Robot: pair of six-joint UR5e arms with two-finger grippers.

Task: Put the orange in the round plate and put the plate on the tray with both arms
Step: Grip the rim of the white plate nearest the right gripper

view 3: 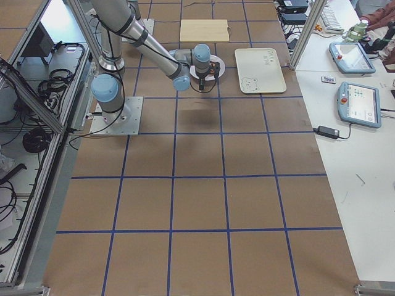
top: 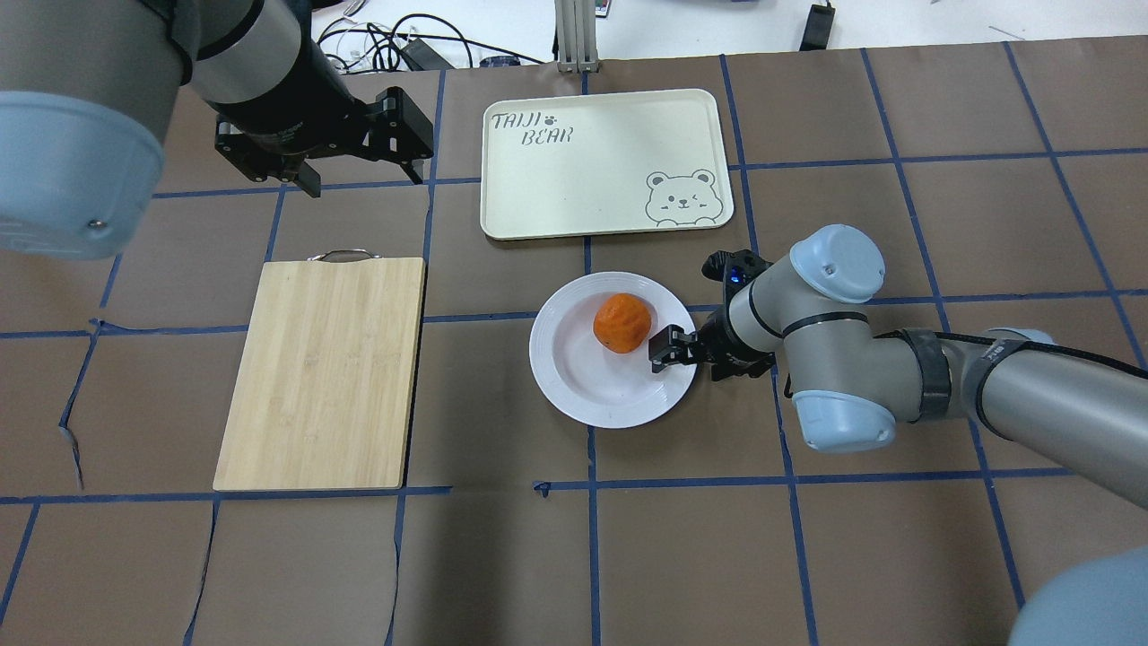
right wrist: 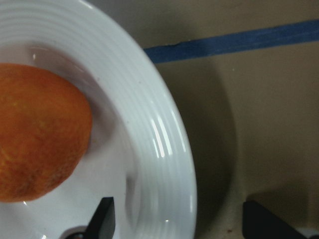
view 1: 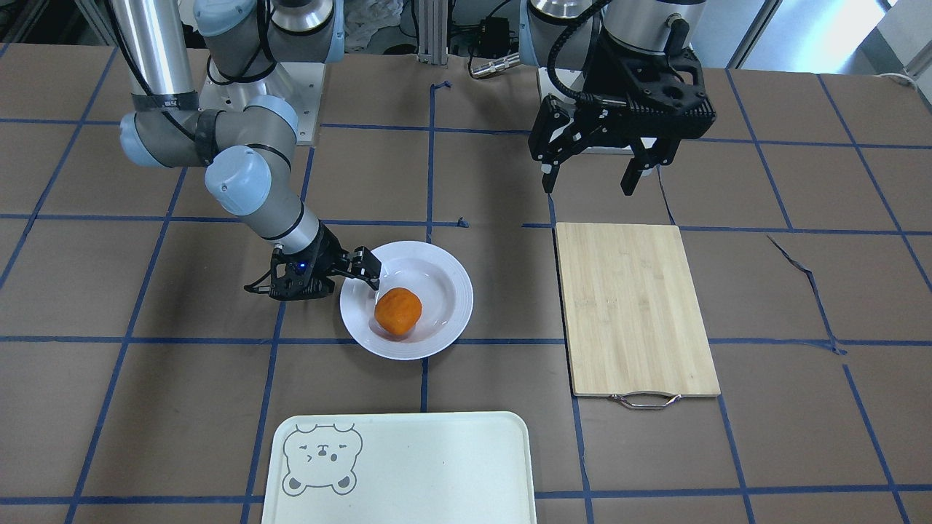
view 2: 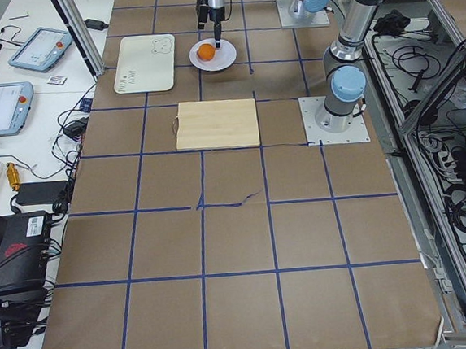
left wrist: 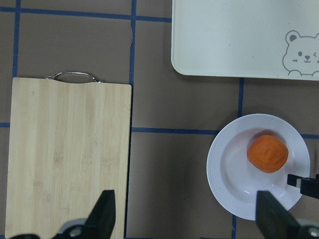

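Note:
The orange (view 1: 397, 311) (top: 621, 322) lies inside the white round plate (view 1: 451, 291) (top: 583, 377), toward the side facing the tray (view 1: 437, 466) (top: 583, 179). My right gripper (view 1: 357, 273) (top: 686, 352) (right wrist: 184, 224) is low at the plate's edge and open. One fingertip (right wrist: 102, 216) is over the plate's inside and the other is outside the rim (right wrist: 164, 144). My left gripper (view 1: 590, 178) (top: 359, 175) (left wrist: 187, 219) hangs open and holds nothing, high above the table and far from the plate (left wrist: 224, 169) and orange (left wrist: 267, 154).
A bamboo cutting board (view 1: 633, 306) (top: 327, 368) with a metal handle lies under and in front of the left gripper, beside the plate. The tray stands across a strip of bare brown table from the plate.

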